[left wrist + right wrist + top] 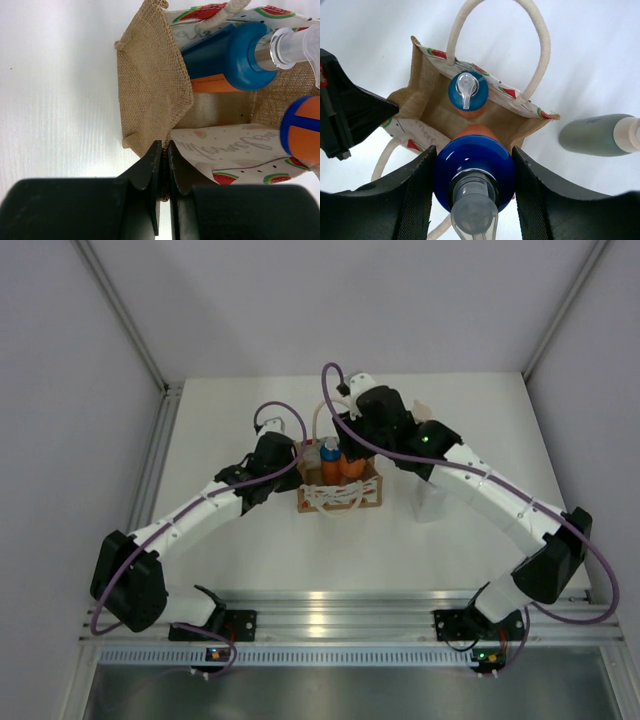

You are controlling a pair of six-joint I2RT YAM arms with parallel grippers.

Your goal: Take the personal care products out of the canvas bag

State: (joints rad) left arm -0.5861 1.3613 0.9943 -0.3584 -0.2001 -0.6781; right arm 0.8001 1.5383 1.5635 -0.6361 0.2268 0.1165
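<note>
The canvas bag point(340, 498) stands mid-table, brown burlap with watermelon-print lining point(427, 107). My left gripper point(165, 150) is shut on the bag's burlap rim at its left side. My right gripper point(474, 152) is shut on the blue cap of the orange bottle point(474, 167), which it holds upright over the bag's mouth; the bottle also shows in the top view point(350, 467). The short blue-and-orange bottle point(468, 92) with a clear pump stands inside the bag. The grey-green bottle point(597, 135) with its beige top stands on the table right of the bag.
The bag's cream rope handles point(495, 30) loop outward at front and back. A pale squarish shape point(432, 502) sits on the table right of the bag, below my right arm. White walls enclose the table on three sides.
</note>
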